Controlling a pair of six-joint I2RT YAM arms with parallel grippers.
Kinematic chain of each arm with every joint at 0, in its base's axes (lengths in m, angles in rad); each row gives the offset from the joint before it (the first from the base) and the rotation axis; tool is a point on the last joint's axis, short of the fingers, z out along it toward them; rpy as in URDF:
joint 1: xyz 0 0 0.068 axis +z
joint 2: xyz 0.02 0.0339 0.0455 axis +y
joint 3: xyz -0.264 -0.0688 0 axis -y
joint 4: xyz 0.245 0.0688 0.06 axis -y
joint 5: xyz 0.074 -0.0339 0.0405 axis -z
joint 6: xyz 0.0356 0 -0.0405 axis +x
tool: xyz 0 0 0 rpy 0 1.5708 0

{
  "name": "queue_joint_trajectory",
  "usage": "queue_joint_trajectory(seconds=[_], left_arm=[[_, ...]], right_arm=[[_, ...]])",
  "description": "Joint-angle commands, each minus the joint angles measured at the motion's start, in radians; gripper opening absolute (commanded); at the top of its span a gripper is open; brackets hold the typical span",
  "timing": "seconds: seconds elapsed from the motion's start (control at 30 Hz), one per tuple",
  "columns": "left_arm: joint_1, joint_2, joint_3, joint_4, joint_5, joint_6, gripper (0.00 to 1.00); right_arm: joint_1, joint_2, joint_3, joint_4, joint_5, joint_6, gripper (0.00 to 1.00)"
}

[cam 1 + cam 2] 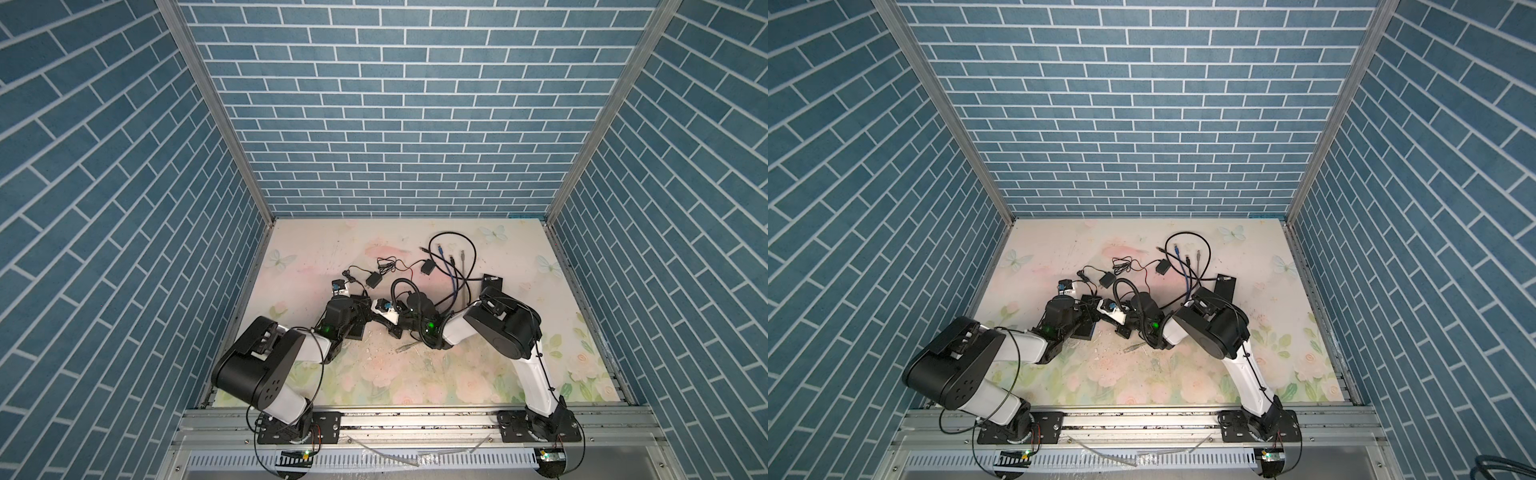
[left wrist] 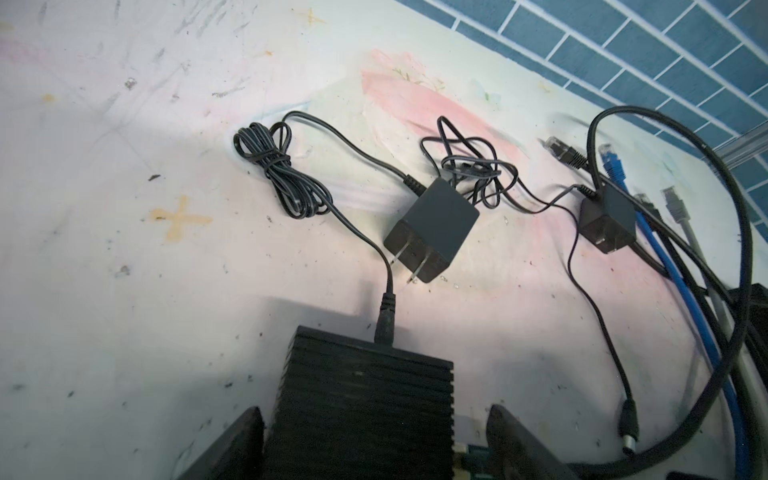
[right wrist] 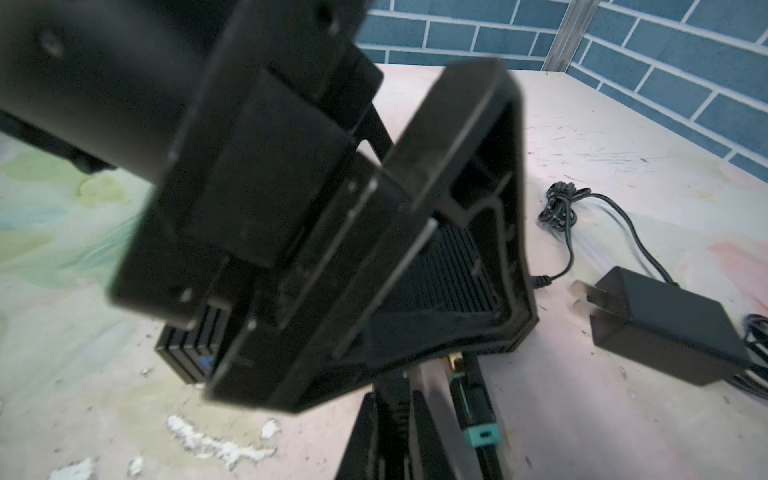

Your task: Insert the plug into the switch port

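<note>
The switch (image 2: 365,399) is a black ribbed box lying on the table, seen in both top views (image 1: 358,330) (image 1: 1087,325). My left gripper (image 2: 376,415) straddles it with the jaws open; a gap shows beside one finger (image 2: 505,436). My right gripper (image 3: 392,401) is shut on the plug (image 3: 392,386), a black ribbed cable end, right beside the switch (image 3: 449,278). The left gripper's finger (image 3: 478,145) hangs over the plug's tip, so I cannot tell whether it is in a port. A black barrel connector (image 2: 384,320) sits in the switch's far end.
Two black power adapters (image 2: 432,232) (image 2: 606,224) with thin tangled leads lie beyond the switch. Blue, grey and black network cables (image 2: 613,160) loop at the back right. A loose barrel connector (image 2: 629,424) and a teal-tipped part (image 3: 482,434) lie close by. White crumbs (image 3: 216,444) dot the mat.
</note>
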Motion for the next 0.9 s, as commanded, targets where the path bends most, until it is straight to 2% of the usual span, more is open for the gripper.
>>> queue_joint_trajectory(seconds=[0.0,0.23,0.37,0.87], left_arm=[[-0.062,-0.065,0.041,-0.141,0.196,-0.010,0.90],[0.001,-0.121,0.076,-0.247,0.186,0.018,0.99],[0.014,-0.144,0.107,-0.314,0.161,0.046,1.00],[0.047,-0.256,0.131,-0.448,0.017,0.075,1.00]], right_arm=[[0.055,-0.014,-0.031,0.020,0.000,-0.032,0.00],[0.054,-0.015,-0.041,-0.014,0.047,-0.030,0.00],[0.054,-0.013,-0.040,-0.021,0.073,-0.027,0.01],[0.033,-0.089,-0.028,-0.134,0.111,-0.044,0.30]])
